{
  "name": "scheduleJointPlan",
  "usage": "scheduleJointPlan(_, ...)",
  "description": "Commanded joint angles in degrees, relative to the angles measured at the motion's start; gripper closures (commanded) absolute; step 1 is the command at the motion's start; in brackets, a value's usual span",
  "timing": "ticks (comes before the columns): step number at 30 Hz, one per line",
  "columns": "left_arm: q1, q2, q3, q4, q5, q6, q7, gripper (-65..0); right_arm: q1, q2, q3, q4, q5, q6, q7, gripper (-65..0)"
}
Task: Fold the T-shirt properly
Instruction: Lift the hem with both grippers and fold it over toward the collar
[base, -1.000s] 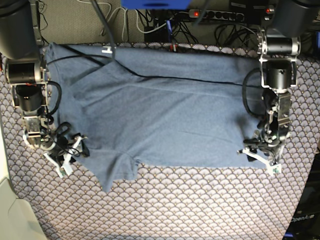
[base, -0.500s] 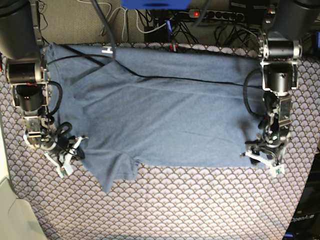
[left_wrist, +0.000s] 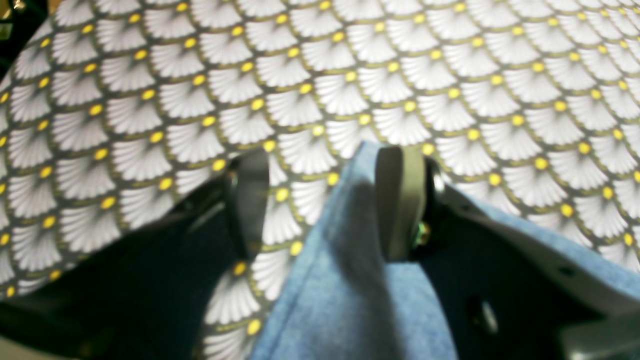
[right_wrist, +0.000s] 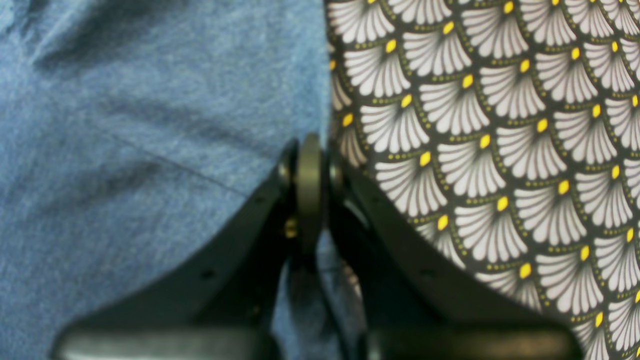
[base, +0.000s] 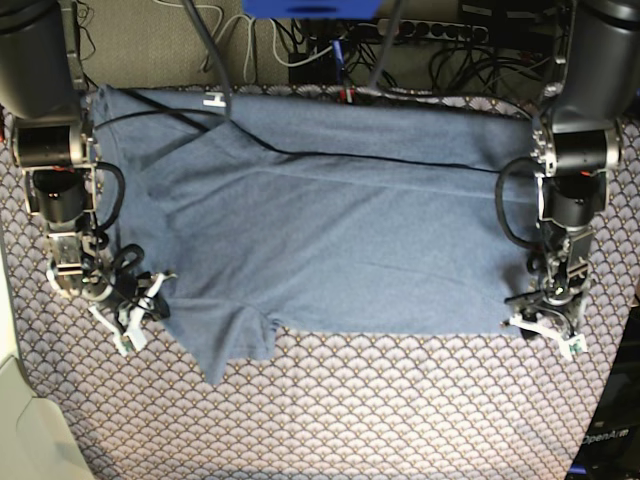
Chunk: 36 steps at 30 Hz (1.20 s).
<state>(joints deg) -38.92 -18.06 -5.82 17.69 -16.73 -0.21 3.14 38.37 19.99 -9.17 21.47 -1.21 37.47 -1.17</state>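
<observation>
Two grips | we pinch the T-shirt (base: 330, 220), spread mid-frame, at its lower-left edge with right gripper (right_wrist: 310, 195) clamped | left gripper (left_wrist: 325, 200) gapes around lower-right hem corner, ready to lift both ends together

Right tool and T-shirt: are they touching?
Touching. In the right wrist view the right tool is shut, its jaws pinching the T-shirt hem beside the scallop-patterned tablecloth.

T-shirt (base: 330, 220) spread on tablecloth (base: 400, 410), hands at opposite lower corners
</observation>
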Motion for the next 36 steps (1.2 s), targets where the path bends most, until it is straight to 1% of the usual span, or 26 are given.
scheduleJointPlan(1,-2.09,-0.62,0.59,0.72,0.07,0.08,-1.51,-33.4,1.59,0.63,0.16,0.72,0.03,0.11,0.51,0.0)
scheduleJointPlan(3,-2.09,-0.62,3.58,0.72,0.07,0.08,-1.69,-33.4,1.59,0.63,0.16,0.72,0.03,0.11,0.51,0.0)
scheduleJointPlan(6,-1.92,-0.62,7.54,0.55,-0.10,0.34,-4.06,-33.4,1.59,0.63,0.16,0.72,0.03,0.11,0.60,0.0)
scheduleJointPlan(9,-1.74,0.61,9.30,-0.68,-0.02,0.43,-5.20,-33.4,1.59,0.63,0.16,0.72,0.03,0.11,0.60,0.0)
scheduleJointPlan(13,-1.74,1.05,8.77,-3.06,-0.28,0.43,-5.99,-33.4,1.59,0.63,0.16,0.72,0.03,0.11,0.60,0.0)
scheduleJointPlan(18,-1.74,1.49,8.77,-6.48,-0.37,0.43,-10.39,-33.4,1.59,0.63,0.16,0.72,0.03,0.11,0.60,0.0)
scheduleJointPlan(30,-0.86,1.84,8.68,-6.75,-0.37,0.43,-10.48,-32.8,1.59,0.63,0.16,0.72,0.03,0.11,0.69,0.0)
scheduleJointPlan(31,-0.07,1.93,8.68,-6.75,-0.37,0.43,-10.48,-32.2,1.59,0.63,0.16,0.72,0.03,0.11,0.69,0.0)
scheduleJointPlan(33,1.07,2.20,8.68,-6.75,-0.37,0.43,-10.83,-26.9,1.59,0.63,0.07,0.72,0.03,0.11,0.69,0.0)
scheduleJointPlan(36,2.30,2.28,8.68,-6.48,-0.46,0.43,-11.00,-12.2,1.59,0.63,0.07,0.72,0.03,0.11,0.69,0.0)
